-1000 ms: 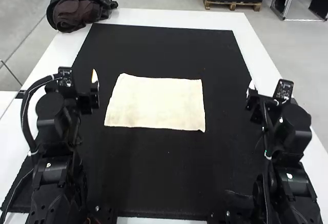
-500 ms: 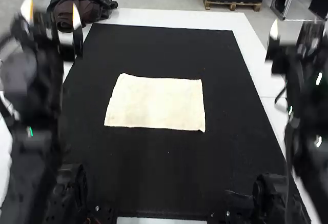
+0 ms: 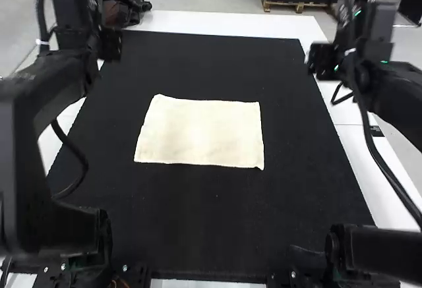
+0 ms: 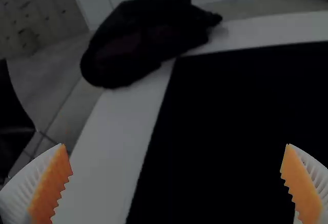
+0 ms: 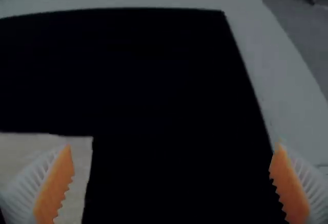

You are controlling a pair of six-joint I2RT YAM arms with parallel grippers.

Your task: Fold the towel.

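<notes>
1 towel lies flat as a rectangle near the middle of the black mat, its long edges running left to right, where I judge both my arms can get at its ends. The mat's dark margin makes the pale edges easy to aim for. Beyond the mat's sides runs the white table.

My left gripper is up by the mat's far left edge, its 2 orange pads wide apart; my right gripper is up on the other side, its 2 pads just as far apart. Held so, they leave the towel untouched and seem ready to take 2 corners for a fold. Past my left fingers sits a dark bundle, perhaps a bag; the dimness hides which.
</notes>
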